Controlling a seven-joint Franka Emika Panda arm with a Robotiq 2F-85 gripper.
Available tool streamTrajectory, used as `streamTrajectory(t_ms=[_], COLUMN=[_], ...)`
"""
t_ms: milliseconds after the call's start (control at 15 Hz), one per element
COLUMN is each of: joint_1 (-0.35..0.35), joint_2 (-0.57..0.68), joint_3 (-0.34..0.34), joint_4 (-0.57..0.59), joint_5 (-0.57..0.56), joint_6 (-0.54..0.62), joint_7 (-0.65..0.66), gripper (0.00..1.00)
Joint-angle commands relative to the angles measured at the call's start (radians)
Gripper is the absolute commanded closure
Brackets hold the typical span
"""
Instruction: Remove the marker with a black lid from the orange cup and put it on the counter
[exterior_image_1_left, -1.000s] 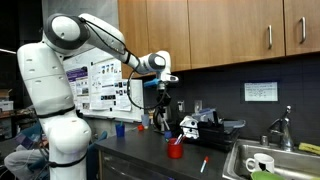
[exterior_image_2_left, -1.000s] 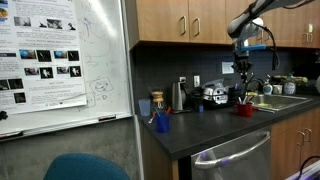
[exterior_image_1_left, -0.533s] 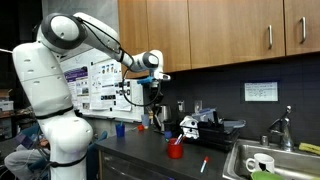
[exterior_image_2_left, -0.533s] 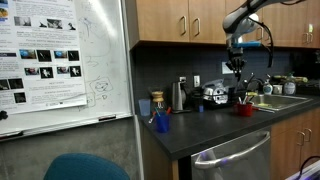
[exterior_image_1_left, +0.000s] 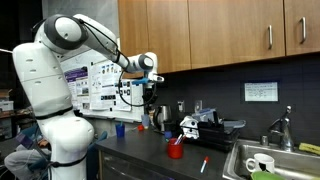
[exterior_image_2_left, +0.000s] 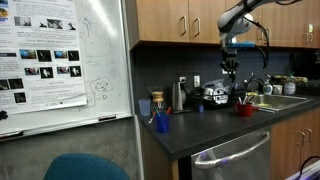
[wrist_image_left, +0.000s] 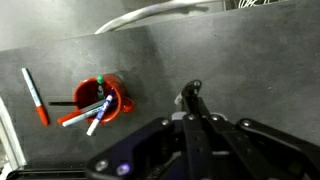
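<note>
A white robot arm holds its gripper (exterior_image_1_left: 150, 97) high above the long dark worktop (exterior_image_1_left: 135, 152), up and to the left of the orange cup (exterior_image_1_left: 176, 151) in both exterior views. In the wrist view, the gripper's fingers are pressed together. The orange cup stands upright on the worktop with markers leaning inside it. A red marker (wrist_image_left: 33, 97) lies flat near it. A small blue cup (exterior_image_1_left: 120, 129) stands further left.
</note>
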Motion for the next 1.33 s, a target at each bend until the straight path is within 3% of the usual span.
streamTrajectory(t_ms=[0,733,1267], joint_1=[0.014,0.062,0.089], joint_2=[-0.029,-0.028,-0.004], joint_3=[0.012,0.049,0.083], joint_4=[-0.025,-0.085,-0.128], joint_5=[0.02,0.054,0.061], joint_6=[-0.022,0.009,0.094], joint_7=[-0.022,-0.057,-0.053], gripper=[0.99,0.99,0.99])
